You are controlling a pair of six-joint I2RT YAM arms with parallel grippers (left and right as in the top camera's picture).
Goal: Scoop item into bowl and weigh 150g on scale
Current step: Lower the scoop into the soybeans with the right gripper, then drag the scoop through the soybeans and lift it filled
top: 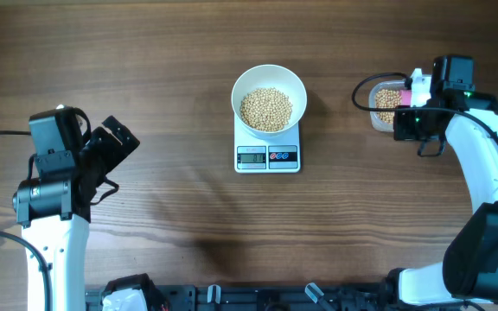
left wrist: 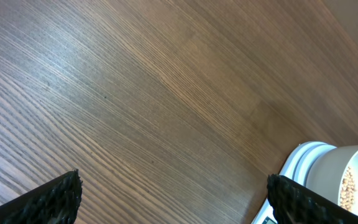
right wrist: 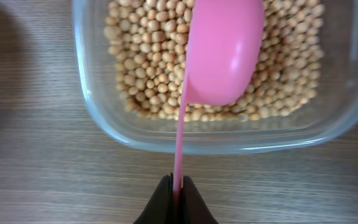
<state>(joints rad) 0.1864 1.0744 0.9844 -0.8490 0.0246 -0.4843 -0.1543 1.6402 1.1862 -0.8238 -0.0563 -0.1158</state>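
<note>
At the right edge of the wooden table [top: 145, 52]: right gripper [right wrist: 176, 182] pinched tight on the thin handle of the small pink plastic scoop [right wrist: 225, 56], cup over the clear rounded plastic tub [right wrist: 229, 146].
Scoop's long axis runs straight out from the jaws, cup end farthest away, lying on the small round beige-tan beans [right wrist: 142, 62] in the tub. No beans on the pink face that shows, so I'd call it not yet loaded. Target is the round white bowl [top: 240, 86], part-filled with beans, on the white square digital scale [top: 268, 158] mid-table, well apart from the tub, to the robot's left of it. Right arm is clearly nearer. Left gripper [top: 118, 142] hangs spread wide and empty beyond the scale. Display too small to read.
</note>
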